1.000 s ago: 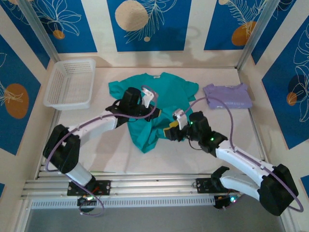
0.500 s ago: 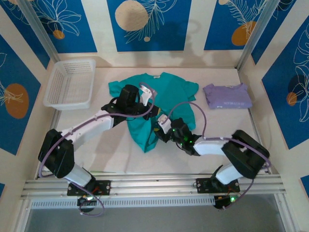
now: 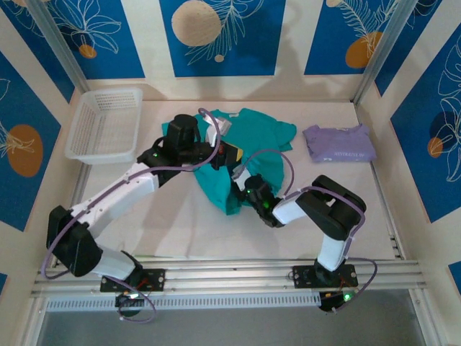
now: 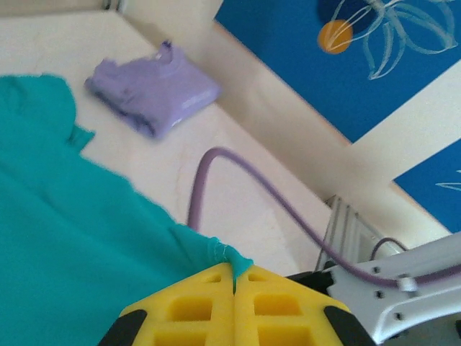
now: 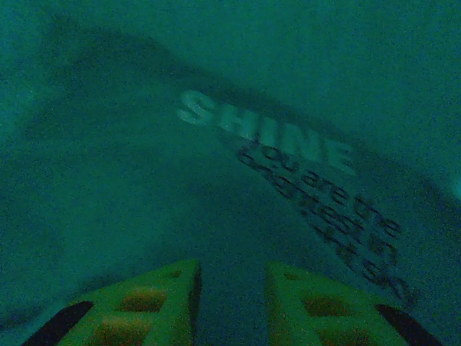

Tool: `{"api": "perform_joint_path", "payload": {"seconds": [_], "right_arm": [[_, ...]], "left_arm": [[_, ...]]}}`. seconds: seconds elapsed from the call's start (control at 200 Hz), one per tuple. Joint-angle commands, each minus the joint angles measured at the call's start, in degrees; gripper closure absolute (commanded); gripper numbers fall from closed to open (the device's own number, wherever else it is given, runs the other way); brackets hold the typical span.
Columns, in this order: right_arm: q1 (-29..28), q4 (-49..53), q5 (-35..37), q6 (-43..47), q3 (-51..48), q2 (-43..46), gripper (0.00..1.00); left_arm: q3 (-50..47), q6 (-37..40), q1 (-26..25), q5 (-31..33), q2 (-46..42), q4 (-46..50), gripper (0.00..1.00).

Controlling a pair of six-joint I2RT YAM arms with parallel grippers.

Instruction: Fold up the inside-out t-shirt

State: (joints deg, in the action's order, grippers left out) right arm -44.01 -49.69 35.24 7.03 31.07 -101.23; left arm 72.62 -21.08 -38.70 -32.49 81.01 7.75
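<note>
Your t-shirt lies bunched mid-table, between the white basket and the folded lavender shirt. Your left gripper is clenched on its edge, with cloth pinched between the pressed yellow pads. Your right gripper is buried in teal cloth, pads slightly parted — whether any cloth sits between them, you can't tell.

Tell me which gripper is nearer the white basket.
Left. The left gripper pinches the t-shirt right of the basket; the right gripper is farther right, pushed into the t-shirt's near side.
</note>
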Motion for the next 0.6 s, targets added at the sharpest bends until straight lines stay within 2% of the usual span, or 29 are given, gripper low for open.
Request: {"api": "perform_joint_path", "payload": {"seconds": [0.0,0.085,0.175,0.285,0.46,0.595], "right_arm": [[3.2,3.7,8.3,-7.1,-4.7,7.5,0.72],[4.8,10.3,5.3,-11.5,-5.6,14.1,0.71],[3.1,7.9,1.0,-8.1,-6.6,15.7,0.69],[0.7,4.4,-2.0,-4.3,-6.3,13.5,0.66],[-0.1,3.0,-7.4,0.0,-2.5,9.1,0.62],[-1.4,1.7,-5.4,2.2,1.3,3.8,0.55]], "left_arm": [[3.9,0.0,-3.5,-2.8,-2.2,-0.9,1.0],[4.7,0.0,-4.9,-3.4,-2.3,-1.4,1.0],[5.1,1.1,-4.9,-2.0,-2.0,-1.3,1.0],[6.8,4.0,-4.9,1.2,-1.2,1.5,1.0],[7.4,5.1,-4.9,1.5,0.0,2.0,1.0],[8.8,4.7,-5.0,2.9,0.8,2.0,1.0]]}}
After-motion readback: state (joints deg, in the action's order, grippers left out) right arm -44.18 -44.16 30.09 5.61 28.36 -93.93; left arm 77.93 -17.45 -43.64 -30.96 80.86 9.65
